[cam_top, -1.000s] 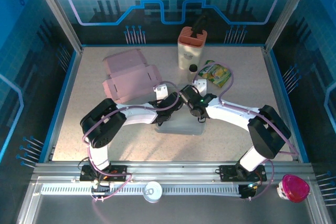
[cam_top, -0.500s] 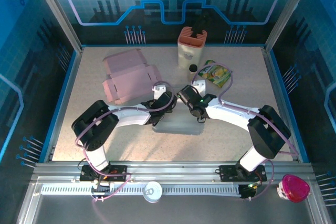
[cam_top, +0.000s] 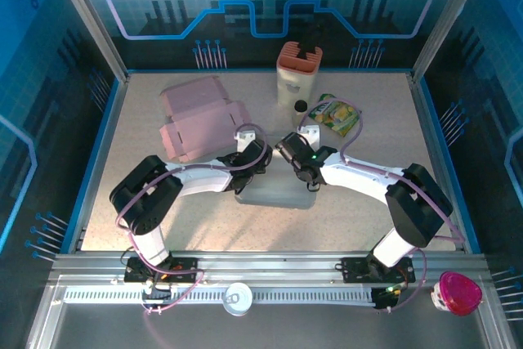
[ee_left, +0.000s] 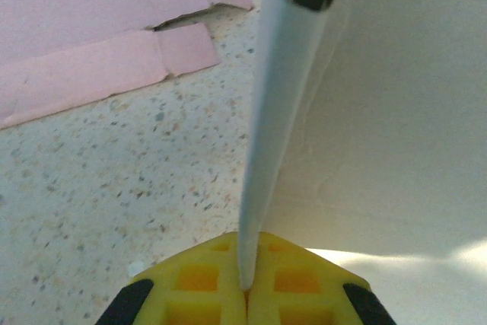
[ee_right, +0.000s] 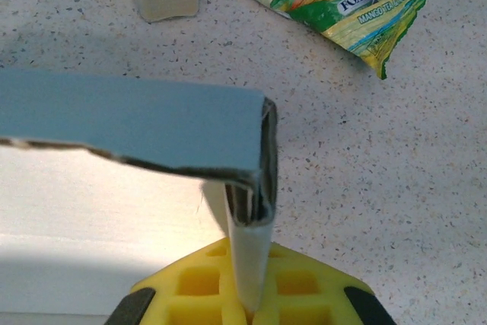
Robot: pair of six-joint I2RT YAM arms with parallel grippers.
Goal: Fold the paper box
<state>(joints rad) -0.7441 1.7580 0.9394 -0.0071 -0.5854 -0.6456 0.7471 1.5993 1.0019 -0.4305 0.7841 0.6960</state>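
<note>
The paper box [cam_top: 274, 191] is white and lies half-formed at the table's middle between both arms. My left gripper [cam_top: 250, 167] is shut on its left side wall. In the left wrist view that thin white wall [ee_left: 275, 104] rises edge-on from between the yellow pads [ee_left: 205, 287] of the left gripper [ee_left: 245, 291], with the box floor [ee_left: 388, 150] to its right. My right gripper [cam_top: 303, 171] is shut on the right side wall. In the right wrist view this doubled-over wall [ee_right: 251, 253] stands in the right gripper [ee_right: 253, 311], and a shaded flap [ee_right: 129, 119] runs off to the left.
Flat pink cardboard blanks [cam_top: 200, 120] lie at the back left, close to the left wrist. Behind the box stand an orange-topped white container [cam_top: 298, 75] and a small bottle [cam_top: 301, 109], with a green snack pouch [cam_top: 337, 114] beside them. A can [cam_top: 238, 297] sits on the front rail.
The left arm's elbow has swung outward to the left and its gripper has shifted slightly left along the box wall. The right arm has stayed put.
</note>
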